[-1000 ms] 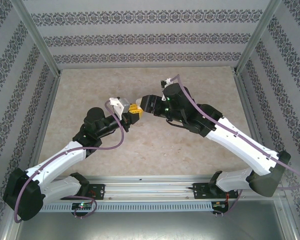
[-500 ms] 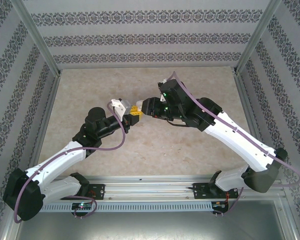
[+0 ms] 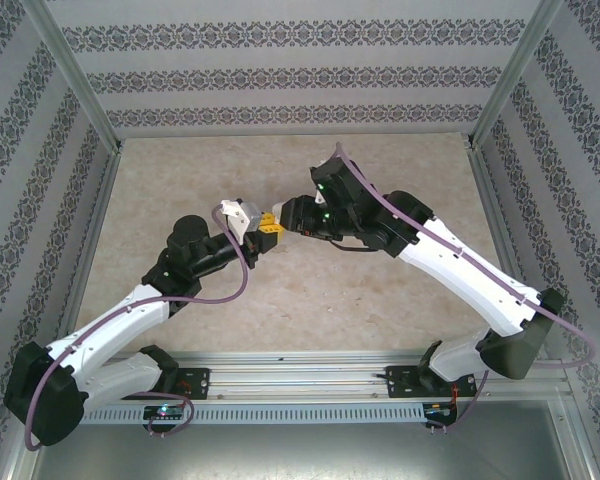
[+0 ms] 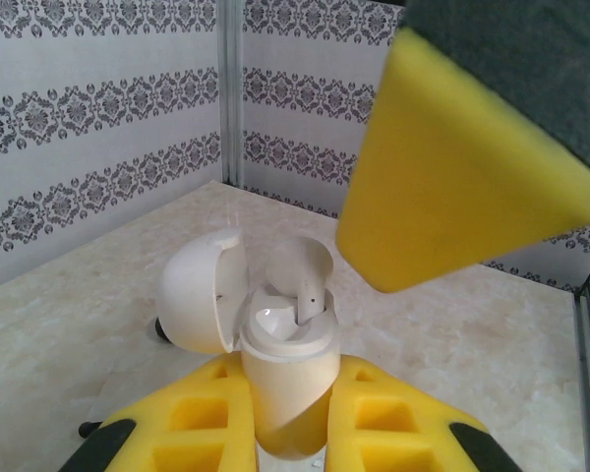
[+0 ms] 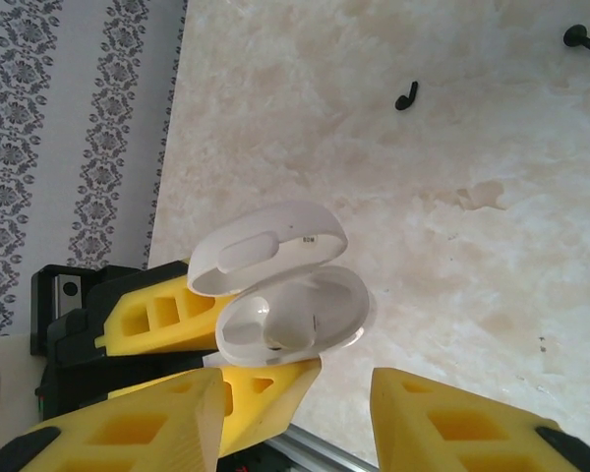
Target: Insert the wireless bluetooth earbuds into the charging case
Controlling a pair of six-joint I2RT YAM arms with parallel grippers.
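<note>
A beige marbled table (image 5: 472,256) stands between walls (image 4: 88,118) papered in a grey damask pattern. Two tiny black short-stemmed earbuds (image 5: 405,96) lie on it, the second earbud (image 5: 582,38) farther off, both well apart from the charging case (image 5: 290,317). The left gripper (image 4: 285,423) clamps this smooth white egg-shaped case, and its rounded lid (image 5: 265,246) is hinged open over a glossy interior. The right gripper (image 5: 295,393) hovers just beside it with its yellow fingers spread.
</note>
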